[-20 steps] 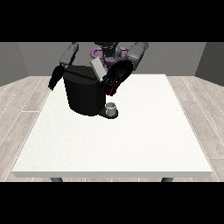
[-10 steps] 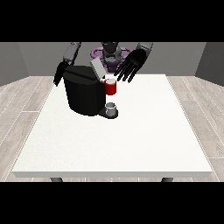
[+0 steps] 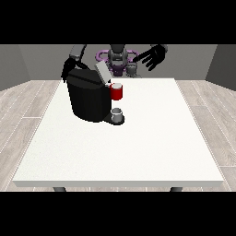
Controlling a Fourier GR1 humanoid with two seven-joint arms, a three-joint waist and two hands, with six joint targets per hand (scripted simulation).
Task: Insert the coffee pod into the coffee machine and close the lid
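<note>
- The white table [image 3: 120, 152] fills the near part of the view, and its front half carries nothing.
- Farther back, on the left half of the table, stands the black coffee machine [image 3: 87, 99].
- At the foot of the machine, on its right side, a small grey thing [image 3: 117, 113] sits on the machine's base; I cannot tell if this is the coffee pod.
- Just above it there is a red thing at the machine [image 3: 117, 92], fixed to the upper front of the machine.
- The lid [image 3: 102, 73] of the machine is a light grey flap; it stands tilted up over the top, so the machine is not closed.
- Behind the machine, the hand at the view's left [image 3: 68, 73] is low and close to the machine's back upper corner; it is partly hidden, and I cannot tell how its fingers lie or if it touches the machine.
- The hand at the view's right [image 3: 154, 56] is raised in the air beyond the far edge of the table, well apart from the machine. Its fingers are spread and straight, and it holds nothing.
- At the far end, the robot's body [image 3: 118, 57] shows small between the two arms.
</note>
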